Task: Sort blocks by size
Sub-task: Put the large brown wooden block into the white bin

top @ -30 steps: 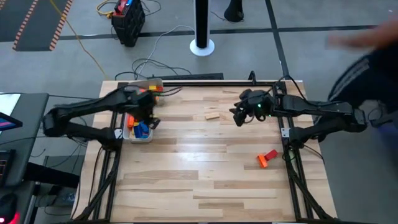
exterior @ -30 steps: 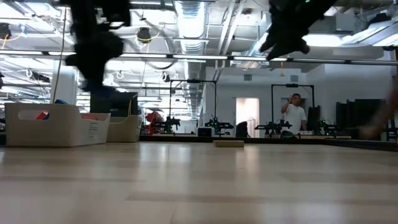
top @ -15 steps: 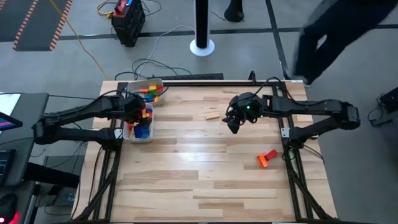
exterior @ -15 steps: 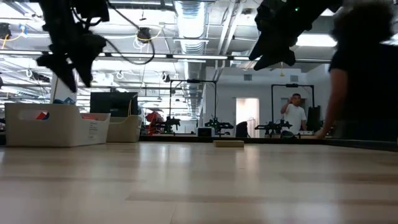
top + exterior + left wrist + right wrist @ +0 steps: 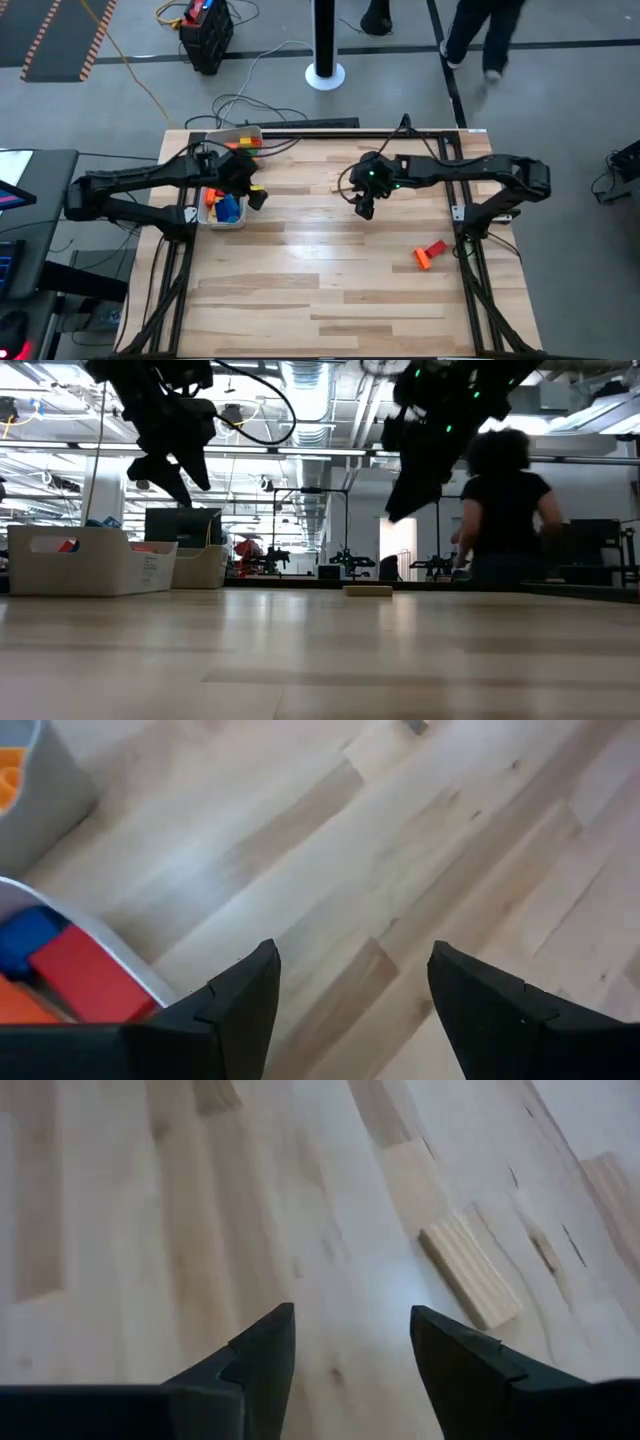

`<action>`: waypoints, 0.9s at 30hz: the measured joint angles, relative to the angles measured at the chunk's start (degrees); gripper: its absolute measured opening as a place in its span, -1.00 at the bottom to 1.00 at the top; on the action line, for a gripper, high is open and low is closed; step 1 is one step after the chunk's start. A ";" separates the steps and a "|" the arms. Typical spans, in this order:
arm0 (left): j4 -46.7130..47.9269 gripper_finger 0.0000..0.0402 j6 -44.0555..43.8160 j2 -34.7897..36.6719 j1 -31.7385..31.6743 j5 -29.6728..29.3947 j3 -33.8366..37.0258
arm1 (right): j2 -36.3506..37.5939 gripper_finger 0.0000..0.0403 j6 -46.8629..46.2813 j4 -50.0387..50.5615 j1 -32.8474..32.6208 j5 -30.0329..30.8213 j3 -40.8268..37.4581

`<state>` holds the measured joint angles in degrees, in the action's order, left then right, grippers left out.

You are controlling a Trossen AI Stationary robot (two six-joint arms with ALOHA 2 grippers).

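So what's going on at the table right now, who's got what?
Nobody holds anything. The left gripper hangs open and empty at the edge of the near tray, which holds red, blue and orange blocks. The right gripper is open above mid-table, with the pale tan block lying just ahead of it. Two orange-red blocks lie loose on the table's right side.

The desk (image 5: 300, 270) is pale wood in jointed strips, smooth with a soft sheen that mirrors the ceiling lights in the low view. A tan block (image 5: 470, 1270) beside the right claw (image 5: 350, 1342) looks like bare matt wood with fine grain lines. The trays (image 5: 45, 805) are smooth white plastic; the red block (image 5: 85, 975) and blue block (image 5: 25, 935) inside are glossy plastic. Claw fingers (image 5: 245, 1000) are matt black.
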<state>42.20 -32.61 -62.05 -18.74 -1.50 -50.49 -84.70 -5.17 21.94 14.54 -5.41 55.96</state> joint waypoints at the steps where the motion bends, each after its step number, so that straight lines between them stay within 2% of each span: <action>1: -0.02 0.22 -0.65 0.02 0.69 -0.07 -0.14 | -0.89 0.15 0.86 -0.22 0.75 -0.55 0.00; 9: 0.22 0.22 -5.19 1.75 4.71 -1.33 -0.67 | -8.13 0.33 11.98 -1.83 5.97 -3.84 0.01; 18: 0.46 0.22 -6.42 2.50 7.08 -1.61 -0.67 | -15.17 0.34 20.32 -2.02 9.86 -5.30 4.08; 27: 0.60 0.22 -6.29 2.50 7.27 -2.40 -0.67 | -19.73 0.34 23.26 -2.96 11.15 -6.93 6.71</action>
<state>42.80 -38.89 -59.55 -11.46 -3.90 -51.16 -104.42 18.09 18.98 25.68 -12.33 62.67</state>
